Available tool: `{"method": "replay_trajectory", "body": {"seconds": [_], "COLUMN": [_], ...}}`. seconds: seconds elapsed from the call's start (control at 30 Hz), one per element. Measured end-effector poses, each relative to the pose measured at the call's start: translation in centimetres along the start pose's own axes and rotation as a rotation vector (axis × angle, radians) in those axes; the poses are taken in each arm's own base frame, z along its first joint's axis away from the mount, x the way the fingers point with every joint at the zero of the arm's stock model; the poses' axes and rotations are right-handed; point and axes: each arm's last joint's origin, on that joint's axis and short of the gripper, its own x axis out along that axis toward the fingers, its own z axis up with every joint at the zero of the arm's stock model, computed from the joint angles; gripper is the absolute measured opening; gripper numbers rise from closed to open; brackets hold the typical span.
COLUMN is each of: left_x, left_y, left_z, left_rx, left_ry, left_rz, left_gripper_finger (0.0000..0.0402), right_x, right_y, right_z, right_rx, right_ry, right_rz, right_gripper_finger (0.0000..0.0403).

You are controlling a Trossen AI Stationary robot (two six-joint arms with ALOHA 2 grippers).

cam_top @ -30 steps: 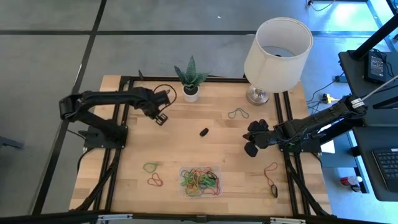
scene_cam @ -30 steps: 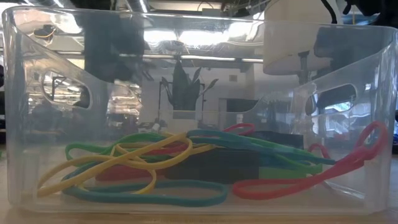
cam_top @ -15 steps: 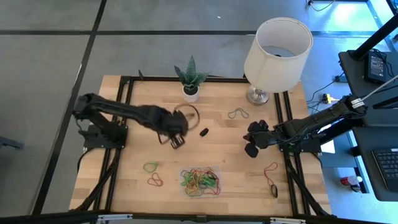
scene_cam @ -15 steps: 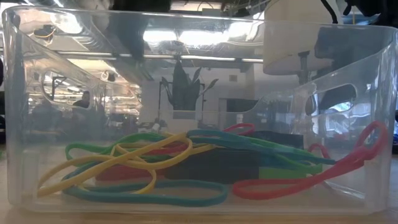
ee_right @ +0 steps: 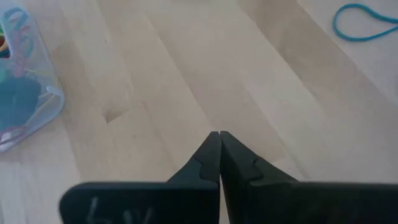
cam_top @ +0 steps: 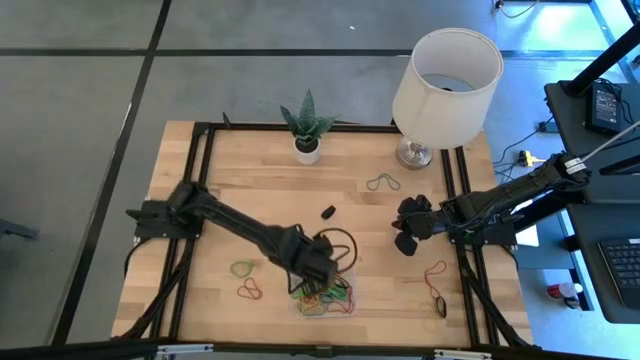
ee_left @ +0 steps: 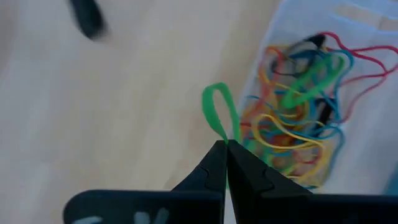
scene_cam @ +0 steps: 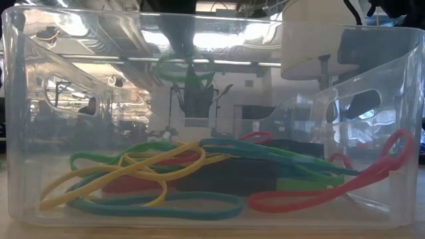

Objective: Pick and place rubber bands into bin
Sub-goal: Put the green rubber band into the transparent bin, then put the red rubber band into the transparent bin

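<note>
My left gripper (cam_top: 322, 268) (ee_left: 225, 144) hovers over the far left part of the bin (cam_top: 345, 272), shut on a green rubber band (ee_left: 217, 109). That band also shows through the bin's clear wall in the low view (scene_cam: 180, 70). The bin (scene_cam: 26, 133) (ee_left: 273, 56) is a clear tray holding a tangle of coloured rubber bands (cam_top: 320, 290) (scene_cam: 153, 172) (ee_left: 298, 112). Loose bands lie flat on the table: green (cam_top: 242, 268), red (cam_top: 249, 290), grey (cam_top: 382, 182), red (cam_top: 436, 272). My right gripper (cam_top: 404, 233) (ee_right: 219, 138) waits shut at the table's right side. My left gripper pinches the green rubber band at one end of its loop (ee_left: 224, 134), between its two fingertips. The fingers slant down from the table's left. The band is lifted clear, and its free loop stands out beyond the fingertips over the bin's edge.
A potted plant (cam_top: 306, 128) and a lamp (cam_top: 445, 80) stand along the far edge. A small black piece (cam_top: 328, 212) lies mid-table. A dark band (cam_top: 440, 301) lies near the right near corner. A blue-grey band (ee_right: 364, 22) shows beyond the right gripper.
My left arm has swept from the far left of the table, beside the plant, toward the near edge and the right, and now reaches out over the bin. The green band has travelled with it, clear of the table. The right arm has kept still.
</note>
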Motion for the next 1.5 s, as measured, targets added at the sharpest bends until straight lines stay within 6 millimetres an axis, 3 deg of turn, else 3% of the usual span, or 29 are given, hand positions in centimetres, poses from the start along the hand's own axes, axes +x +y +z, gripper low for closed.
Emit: {"method": "replay_trajectory", "body": {"seconds": [0.37, 0.6, 0.77, 1.2, 1.5], "left_x": [4.2, 5.2, 5.2, 5.3, 4.9], "left_y": [-5.0, -6.5, -6.8, -6.5, -5.4], "left_z": [-2.6, -4.0, -4.2, -3.8, -3.7], "left_rx": [-0.090, -0.083, -0.086, -0.112, -0.142], "left_ry": [0.115, 0.143, 0.139, 0.140, 0.181], "left_rz": [-0.112, -0.123, -0.134, -0.127, -0.065], "left_gripper_finger": [0.0003, 0.0004, 0.0019, 0.0110, 0.0122], "right_x": [0.0, 0.0, 0.0, 0.0, 0.0], "right_y": [0.0, 0.0, 0.0, 0.0, 0.0], "right_z": [-0.2, -0.2, -0.2, -0.2, -0.2], "right_rx": [-0.005, -0.006, -0.006, -0.006, -0.005], "right_ry": [0.036, 0.037, 0.037, 0.038, 0.038], "right_rz": [0.014, 0.014, 0.014, 0.015, 0.015], "right_gripper_finger": [0.0004, 0.0004, 0.0004, 0.0004, 0.0004]}}
